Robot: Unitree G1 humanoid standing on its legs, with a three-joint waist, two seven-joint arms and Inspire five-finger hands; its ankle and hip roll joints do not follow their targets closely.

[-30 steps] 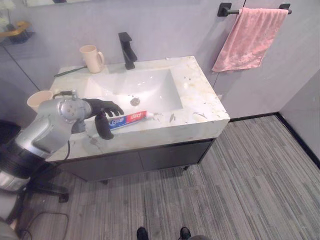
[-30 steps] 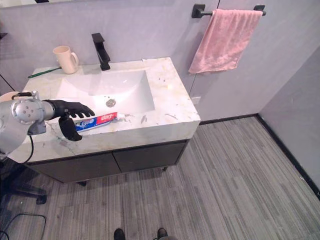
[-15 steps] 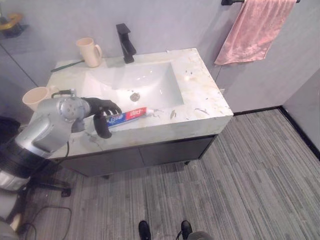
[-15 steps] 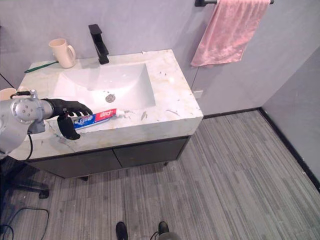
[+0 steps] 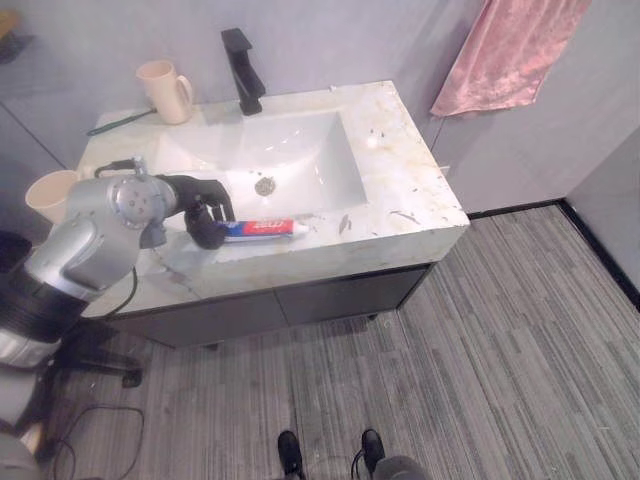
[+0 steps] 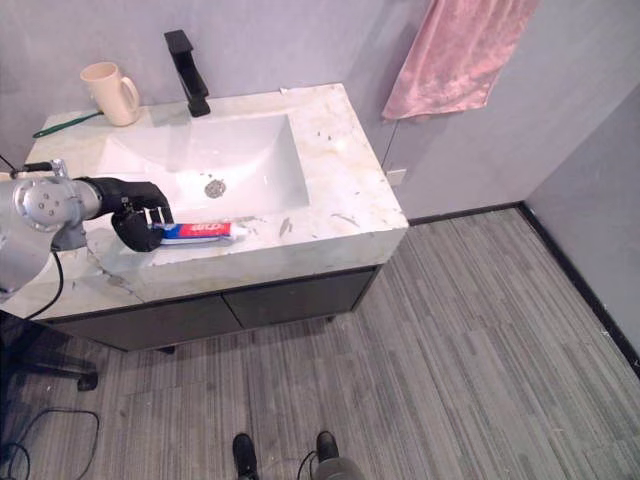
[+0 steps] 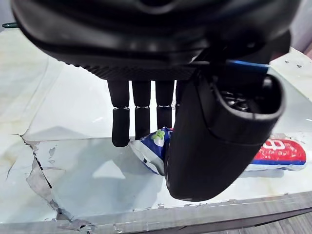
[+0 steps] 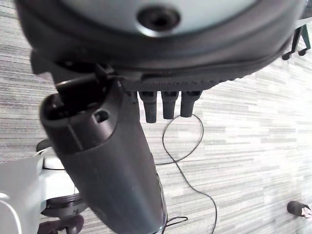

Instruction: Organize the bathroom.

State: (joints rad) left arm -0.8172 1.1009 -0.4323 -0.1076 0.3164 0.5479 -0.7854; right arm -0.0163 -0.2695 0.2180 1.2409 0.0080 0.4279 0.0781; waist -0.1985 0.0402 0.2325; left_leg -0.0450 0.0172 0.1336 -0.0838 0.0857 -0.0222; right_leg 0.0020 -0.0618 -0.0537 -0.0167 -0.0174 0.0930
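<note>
A red, white and blue toothpaste tube (image 5: 265, 228) lies on the marble counter's front strip (image 5: 330, 245), just before the sink basin (image 5: 300, 150). My left hand (image 5: 205, 215) is at the tube's flat tail end. Its fingers (image 7: 141, 117) curl down behind the tube (image 7: 285, 151) and its thumb (image 7: 214, 136) presses in front, pinching the tail. The tube still rests on the counter. My right hand (image 8: 146, 48) hangs over the striped floor with relaxed fingers and nothing in it.
A cream mug (image 5: 160, 88) and a green toothbrush (image 5: 120, 120) sit at the counter's back left, beside the black faucet (image 5: 240, 70). A beige cup (image 5: 50, 195) stands at the counter's left end. A pink towel (image 5: 510, 50) hangs on the back wall, right of the sink. A person's shoes (image 5: 330, 455) stand nearby.
The camera has shifted. My left hand's fingers, held straight over the tube before, have curled down onto its tail end, and the tube lies more level along the counter's front.
</note>
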